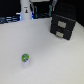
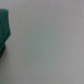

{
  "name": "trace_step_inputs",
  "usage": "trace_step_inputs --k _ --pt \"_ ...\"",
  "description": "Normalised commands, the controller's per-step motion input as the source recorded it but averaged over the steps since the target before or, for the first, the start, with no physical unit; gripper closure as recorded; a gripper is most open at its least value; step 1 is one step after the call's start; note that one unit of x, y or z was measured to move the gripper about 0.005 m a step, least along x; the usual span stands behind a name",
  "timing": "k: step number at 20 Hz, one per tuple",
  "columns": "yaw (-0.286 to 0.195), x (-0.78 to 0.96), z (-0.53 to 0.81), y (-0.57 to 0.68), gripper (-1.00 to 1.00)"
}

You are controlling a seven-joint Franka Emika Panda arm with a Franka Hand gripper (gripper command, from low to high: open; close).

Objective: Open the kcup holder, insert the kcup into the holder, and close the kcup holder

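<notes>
The kcup holder point(image 1: 63, 24) is a black box with two stacked front drawers, both shut, at the back of the white table on the exterior view's right. The kcup point(image 1: 25, 59), a tiny white pod with a green and blue top, stands upright near the front, on the exterior view's left, far from the holder. A white bottle-like shape point(image 1: 26, 9) at the back left is my arm's base. Two teal fingers, spread apart, can be made out on my arm's end at the top centre. The wrist view shows only a blurred grey surface and a teal finger point(image 2: 4, 27) at one edge.
Dark clutter and a blue light point(image 1: 32, 15) sit along the back edge of the white table point(image 1: 50, 60). The table's far edge runs just behind the kcup holder.
</notes>
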Motion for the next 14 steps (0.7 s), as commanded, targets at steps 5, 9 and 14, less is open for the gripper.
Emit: trace_step_inputs --k 5,9,14 --pt "-0.177 -0.43 0.04 0.54 -1.00" --pt "-0.186 -0.41 0.02 0.60 -1.00" --pt "-0.189 -0.40 0.00 0.63 -1.00"
